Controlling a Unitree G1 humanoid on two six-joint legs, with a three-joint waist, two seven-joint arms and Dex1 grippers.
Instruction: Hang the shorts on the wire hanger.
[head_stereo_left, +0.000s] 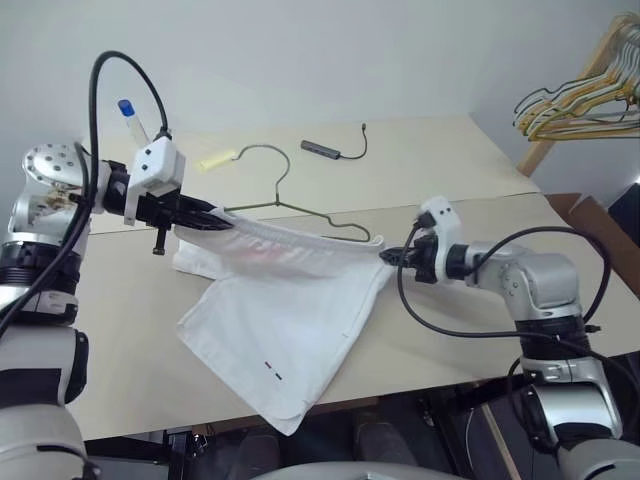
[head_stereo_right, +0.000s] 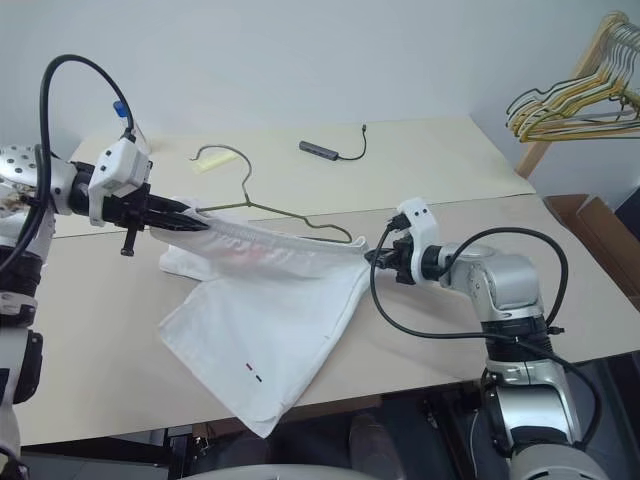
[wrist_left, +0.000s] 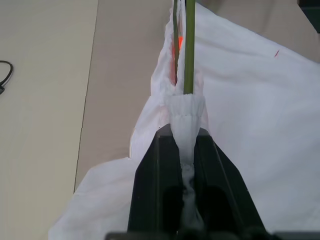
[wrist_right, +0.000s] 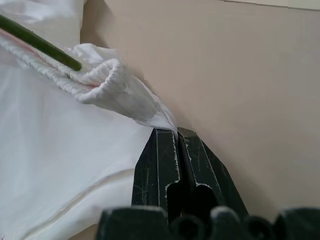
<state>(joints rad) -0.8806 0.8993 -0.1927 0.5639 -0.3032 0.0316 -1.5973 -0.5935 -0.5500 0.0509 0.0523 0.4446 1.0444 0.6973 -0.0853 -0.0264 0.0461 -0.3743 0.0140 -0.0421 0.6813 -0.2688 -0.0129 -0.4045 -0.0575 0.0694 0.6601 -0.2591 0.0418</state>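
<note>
The white shorts (head_stereo_left: 290, 310) hang over the tan table (head_stereo_left: 450, 170), and their gathered waistband is pulled taut between my two grippers. My left gripper (head_stereo_left: 215, 218) is shut on the waistband's left end (wrist_left: 184, 112). My right gripper (head_stereo_left: 388, 257) is shut on the waistband's right corner (wrist_right: 150, 112). The olive-green wire hanger (head_stereo_left: 287, 180) lies just behind the waistband with its hook toward the far side. A length of its green wire (wrist_left: 189, 50) runs inside the waistband, and one end (wrist_right: 40, 46) pokes out near the right corner. The legs of the shorts droop toward the table's front edge.
A black cable with a small dongle (head_stereo_left: 325, 150) and a yellow slip (head_stereo_left: 216, 159) lie on the far half of the table. A bunch of yellow and tan hangers (head_stereo_left: 580, 100) hangs on a wooden rack at the far right, above a cardboard box (head_stereo_left: 600, 215).
</note>
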